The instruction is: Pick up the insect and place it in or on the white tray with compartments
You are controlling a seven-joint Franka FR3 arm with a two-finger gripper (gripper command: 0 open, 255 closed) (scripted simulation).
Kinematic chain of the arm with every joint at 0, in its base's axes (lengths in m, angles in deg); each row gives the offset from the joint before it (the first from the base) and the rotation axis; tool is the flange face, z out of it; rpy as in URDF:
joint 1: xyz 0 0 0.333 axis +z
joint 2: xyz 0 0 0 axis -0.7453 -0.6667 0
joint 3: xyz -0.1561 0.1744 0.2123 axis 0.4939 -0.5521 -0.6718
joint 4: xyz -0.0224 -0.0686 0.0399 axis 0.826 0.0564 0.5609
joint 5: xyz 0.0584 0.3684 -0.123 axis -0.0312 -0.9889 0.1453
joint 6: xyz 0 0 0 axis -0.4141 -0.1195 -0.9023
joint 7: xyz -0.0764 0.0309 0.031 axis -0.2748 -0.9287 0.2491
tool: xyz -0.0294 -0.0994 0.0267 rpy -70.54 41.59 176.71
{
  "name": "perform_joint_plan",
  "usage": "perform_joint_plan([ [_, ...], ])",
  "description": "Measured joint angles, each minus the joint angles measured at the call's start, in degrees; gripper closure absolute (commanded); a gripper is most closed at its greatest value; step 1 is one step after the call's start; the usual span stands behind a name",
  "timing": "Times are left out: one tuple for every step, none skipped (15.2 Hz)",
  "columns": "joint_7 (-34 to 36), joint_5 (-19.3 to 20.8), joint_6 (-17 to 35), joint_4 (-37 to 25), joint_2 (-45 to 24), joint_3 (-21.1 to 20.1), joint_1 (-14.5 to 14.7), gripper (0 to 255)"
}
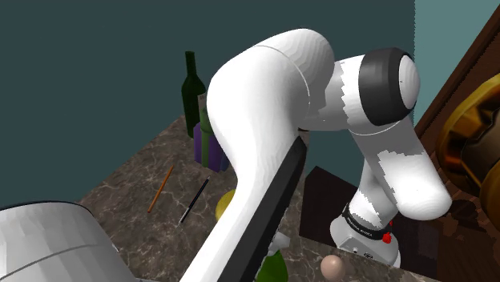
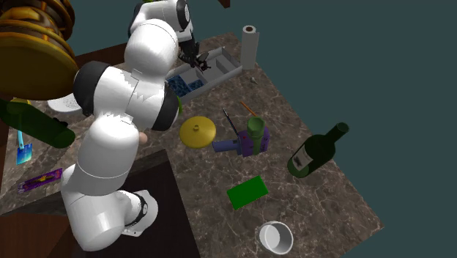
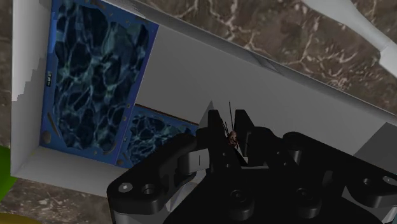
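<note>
My gripper [image 3: 228, 124] pinches the insect [image 3: 233, 139] over the white tray [image 3: 28, 83]; I'd lower into the grey compartment [image 3: 267, 102] and open gently, so it stays inside.

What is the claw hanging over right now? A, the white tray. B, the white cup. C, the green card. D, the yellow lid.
A: the claw, shut on the insect, hangs right above the white tray and its compartments.
</note>
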Motion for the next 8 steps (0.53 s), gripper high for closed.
perform_joint_plan([
  [0.03,0.04,0.12,0.09,-0.04,0.03,-0.02,255],
  [0.05,0.07,0.21,0.15,-0.08,0.05,-0.03,255],
  [0.06,0.08,0.26,0.20,-0.07,0.04,-0.05,255],
  [0.07,0.08,0.28,0.22,-0.07,0.04,-0.06,255],
  [0.07,0.08,0.29,0.23,-0.07,0.04,-0.07,255],
  [0.07,0.09,0.28,0.23,-0.08,0.05,-0.07,255],
  [0.07,0.09,0.29,0.22,-0.08,0.05,-0.06,0],
  [0.07,0.09,0.28,0.23,-0.09,0.06,-0.06,0],
])
